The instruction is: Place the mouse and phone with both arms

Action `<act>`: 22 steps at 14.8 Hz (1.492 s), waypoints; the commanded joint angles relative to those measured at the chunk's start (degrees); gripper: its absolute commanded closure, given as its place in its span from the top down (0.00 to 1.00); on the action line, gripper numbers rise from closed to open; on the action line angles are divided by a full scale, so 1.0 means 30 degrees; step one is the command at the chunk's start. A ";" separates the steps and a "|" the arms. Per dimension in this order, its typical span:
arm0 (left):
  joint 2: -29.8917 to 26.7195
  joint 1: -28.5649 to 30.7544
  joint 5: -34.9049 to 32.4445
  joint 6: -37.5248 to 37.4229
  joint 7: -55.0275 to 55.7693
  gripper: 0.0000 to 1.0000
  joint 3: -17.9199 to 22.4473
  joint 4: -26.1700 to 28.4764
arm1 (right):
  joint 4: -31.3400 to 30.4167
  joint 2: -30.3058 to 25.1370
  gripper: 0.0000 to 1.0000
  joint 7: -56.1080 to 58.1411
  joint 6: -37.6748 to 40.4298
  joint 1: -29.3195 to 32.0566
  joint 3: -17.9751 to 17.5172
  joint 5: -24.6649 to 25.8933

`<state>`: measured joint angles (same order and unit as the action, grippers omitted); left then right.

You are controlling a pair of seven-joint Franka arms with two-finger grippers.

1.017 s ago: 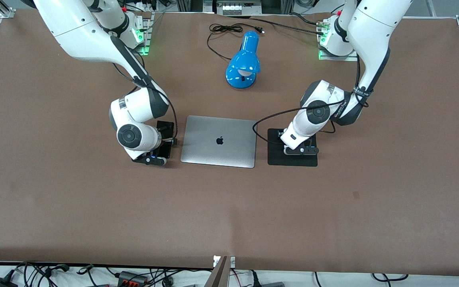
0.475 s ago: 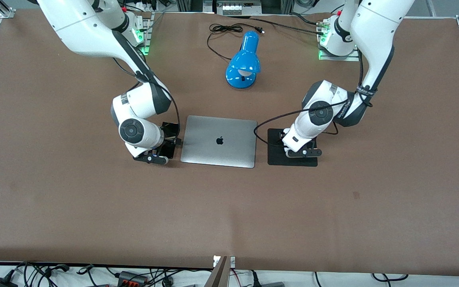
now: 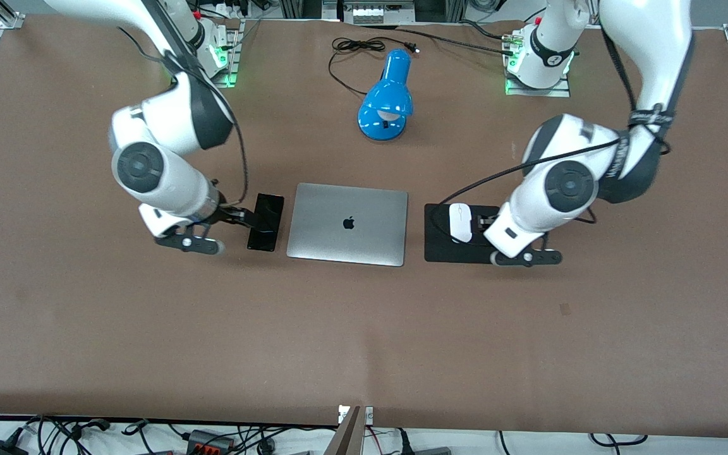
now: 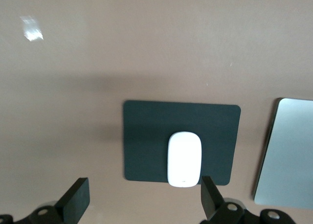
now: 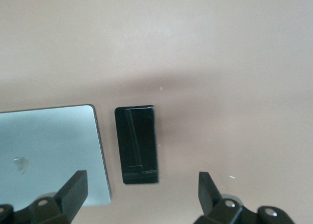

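Both items flank the laptop (image 3: 347,224) for desk use: the phone (image 3: 265,222) flat on the tabletop (image 3: 364,328) beside the empty, spread right hand (image 3: 237,217), the mouse (image 3: 461,222) on its pad (image 3: 440,253) beside the empty, spread left hand (image 3: 485,222).

Left arm bent at elbow, wrist lowered over table. Left gripper (image 4: 142,204) up in air, fingers (image 4: 74,200) spread wide, nothing between them; mouse (image 4: 184,158) just ahead of one fingertip.

Right arm folded likewise. Right gripper (image 5: 142,197) aloft, fingers (image 5: 73,189) parted wide, holding nothing; phone (image 5: 137,144) lies ahead of gap between fingertips, clear of both.
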<state>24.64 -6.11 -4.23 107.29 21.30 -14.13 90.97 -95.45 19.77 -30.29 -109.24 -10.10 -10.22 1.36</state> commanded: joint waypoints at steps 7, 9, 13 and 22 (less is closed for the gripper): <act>-0.1555 0.3296 -0.0026 -0.7786 -0.8058 1.00 0.1069 -0.5392 | 0.6883 0.0237 1.00 0.3530 0.6177 0.3481 0.0154 0.1213; -0.3165 0.2888 0.0556 -0.7670 -0.8856 1.00 0.3059 -0.4315 | 0.7759 0.0178 1.00 0.4495 0.6178 0.3949 0.0709 0.1511; -0.7794 0.1627 0.1674 -0.5040 -0.8654 1.00 0.5645 0.0752 | 0.8553 -0.0174 1.00 0.9265 0.5973 0.3863 0.2994 0.1277; -0.8272 0.1772 0.1352 -0.4767 -0.8683 1.00 0.5442 0.0733 | 0.3974 -0.3417 1.00 1.0974 0.3700 0.3746 0.4696 -0.0305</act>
<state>0.46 -0.51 0.08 94.94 -4.08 1.83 94.08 -72.67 16.12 1.66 -93.01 1.43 3.69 1.04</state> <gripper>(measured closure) 0.000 0.000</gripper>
